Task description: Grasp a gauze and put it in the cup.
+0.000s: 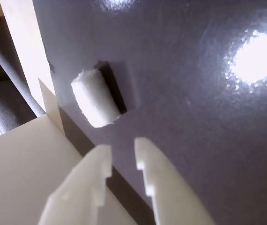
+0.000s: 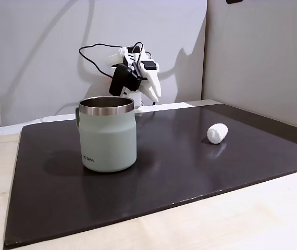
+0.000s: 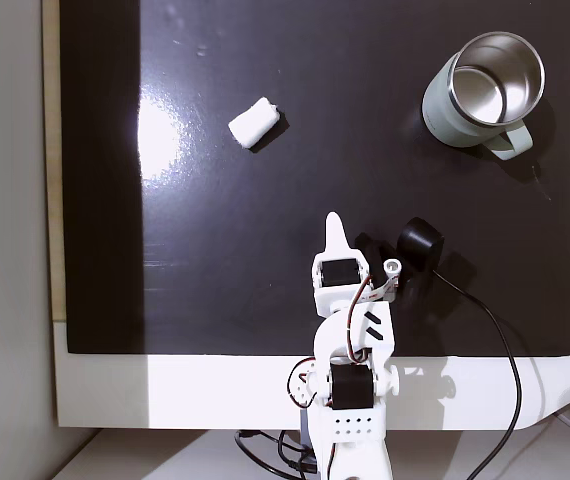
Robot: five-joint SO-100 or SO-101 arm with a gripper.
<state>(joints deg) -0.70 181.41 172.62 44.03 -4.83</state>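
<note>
1. Gripper point(image 1: 123, 161): two white plastic fingers a little apart, nothing between them, hanging above the dark mat point(image 3: 165, 280) near the mat's edge on the robot's side, as the top-down fixed view shows.
2. Gauze point(image 1: 95, 97): small white rolled wad lying on its side on the mat, loose, well apart from the gripper; in the top-down fixed view it is toward the mat's far left corner point(image 3: 253, 122).
3. Handling guess: very light, soft, squashes under a pinch, not fragile, fibrous so unlikely to slip; it may roll or scoot on the glossy mat if nudged by one finger.
4. Best hold, I judge: across the short width at mid-length, fingers straddling the roll.
5. Cup point(image 3: 483, 92): pale green mug, steel rim, upright and open, near the mat's far right corner in that view, well apart from the gauze.
</note>
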